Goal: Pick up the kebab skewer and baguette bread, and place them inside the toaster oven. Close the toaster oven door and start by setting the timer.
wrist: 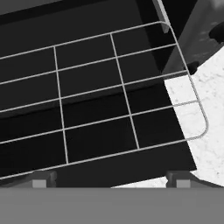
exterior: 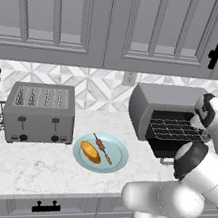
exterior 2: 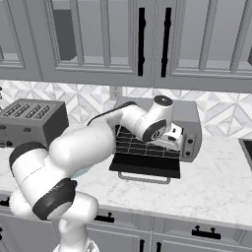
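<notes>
Door's down on the wide grey metal toaster oven, and the pincer hangs released over its wire rack. Thin chunky kebab skewer and stubby golden baguette sit left of it, unpicked on the blue plate; looks like working the rack's next.

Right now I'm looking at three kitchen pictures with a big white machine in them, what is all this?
It is a rendered kitchen with a white robot arm. Two cameras sit behind the arm, left and right; the third rides on its hand. On the counter stand a four-slot toaster, a blue plate carrying the baguette bread and the kebab skewer, and the toaster oven, whose toaster oven door hangs open with the wire rack pulled out. The gripper hovers over that rack, open and holding nothing.
</notes>
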{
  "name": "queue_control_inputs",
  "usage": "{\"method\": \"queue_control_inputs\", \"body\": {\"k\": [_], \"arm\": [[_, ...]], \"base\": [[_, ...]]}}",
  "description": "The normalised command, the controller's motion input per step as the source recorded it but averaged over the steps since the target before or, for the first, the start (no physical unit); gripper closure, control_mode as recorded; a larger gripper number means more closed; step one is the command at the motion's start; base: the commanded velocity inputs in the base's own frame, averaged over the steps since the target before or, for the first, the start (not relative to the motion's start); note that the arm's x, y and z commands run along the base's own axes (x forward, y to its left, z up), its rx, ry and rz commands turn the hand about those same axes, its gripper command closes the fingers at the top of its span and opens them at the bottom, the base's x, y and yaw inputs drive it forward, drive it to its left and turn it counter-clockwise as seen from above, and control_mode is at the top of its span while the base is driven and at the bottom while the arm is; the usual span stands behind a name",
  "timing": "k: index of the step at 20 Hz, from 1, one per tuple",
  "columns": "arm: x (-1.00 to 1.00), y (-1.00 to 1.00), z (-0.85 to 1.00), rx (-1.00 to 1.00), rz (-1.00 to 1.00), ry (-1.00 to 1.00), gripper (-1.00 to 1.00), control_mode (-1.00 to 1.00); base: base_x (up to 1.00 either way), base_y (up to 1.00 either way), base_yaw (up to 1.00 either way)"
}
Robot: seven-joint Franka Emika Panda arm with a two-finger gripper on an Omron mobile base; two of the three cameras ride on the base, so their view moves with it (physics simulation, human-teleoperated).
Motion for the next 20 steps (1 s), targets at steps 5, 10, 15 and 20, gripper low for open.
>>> {"method": "queue_control_inputs", "body": {"k": [5,10,15,20], "arm": [[-0.42,0.93,0.01,-0.03,0.0,0.0,-1.0,-1.0],[-0.41,1.0,0.0,-0.08,0.0,0.0,-1.0,-1.0],[-0.16,1.0,0.0,-0.07,0.01,0.0,-1.0,-1.0],[0.02,0.94,0.0,-0.02,0.06,0.0,-1.0,-1.0]], "base": [[0.0,0.0,0.0],[0.0,0.0,0.0],[0.0,0.0,0.0],[0.0,0.0,0.0]]}}
